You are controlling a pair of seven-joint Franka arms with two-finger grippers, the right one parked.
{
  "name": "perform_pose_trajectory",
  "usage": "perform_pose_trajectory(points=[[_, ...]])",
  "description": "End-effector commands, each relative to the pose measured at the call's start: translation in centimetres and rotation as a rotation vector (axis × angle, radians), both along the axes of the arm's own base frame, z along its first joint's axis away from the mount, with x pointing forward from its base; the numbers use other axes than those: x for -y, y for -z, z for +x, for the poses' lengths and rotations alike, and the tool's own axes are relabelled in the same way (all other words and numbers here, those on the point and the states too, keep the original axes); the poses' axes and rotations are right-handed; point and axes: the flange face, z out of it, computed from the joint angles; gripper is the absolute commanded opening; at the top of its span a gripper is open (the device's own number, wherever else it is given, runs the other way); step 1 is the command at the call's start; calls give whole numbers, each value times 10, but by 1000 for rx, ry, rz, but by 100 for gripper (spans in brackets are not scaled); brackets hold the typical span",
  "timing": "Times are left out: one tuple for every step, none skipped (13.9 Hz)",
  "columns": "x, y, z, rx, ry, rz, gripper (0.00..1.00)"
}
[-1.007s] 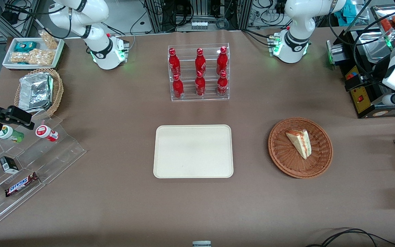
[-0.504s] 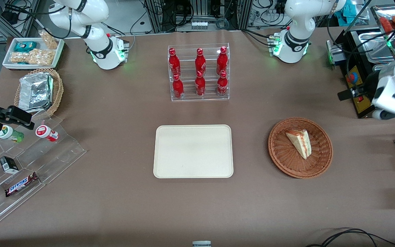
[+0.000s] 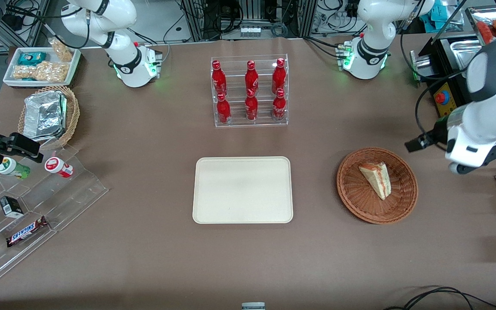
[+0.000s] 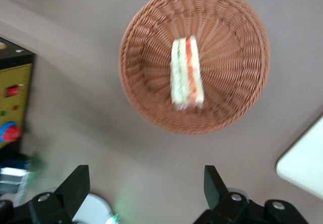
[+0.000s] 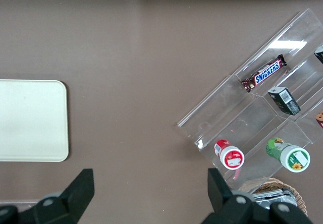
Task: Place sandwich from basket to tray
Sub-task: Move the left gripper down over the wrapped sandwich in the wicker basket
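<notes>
The sandwich, a pale wedge with red and green filling, lies in the reddish-brown wicker basket. The cream tray lies bare beside the basket, toward the parked arm's end. My left gripper hangs high over the table beside the basket, toward the working arm's end and a little farther from the front camera. In the left wrist view the gripper is open and holds nothing. That view also shows the sandwich, the basket and a corner of the tray.
A clear rack of red bottles stands farther from the front camera than the tray. A black box with a yellow panel and red button stands near the gripper. A tan basket with foil containers and a snack stand are at the parked arm's end.
The left arm has swung nearer to the front camera and toward the basket. The sandwich, basket and tray have not moved.
</notes>
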Motion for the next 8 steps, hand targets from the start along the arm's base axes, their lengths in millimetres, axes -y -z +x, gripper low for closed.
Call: perform_pose_trajectory(points=[[12,37,7,13,-152,21,100],[15,45,12,23,-181,26,100],[19,58,15,26,-192,27,100],[20,72,19,31,-193,26,100],[20,86,21,37,-190,23,100],[19,103,23,40,-182,26,100],[19,115,23,43,-174,36,100],[19,124,22,50,-162,48,100]])
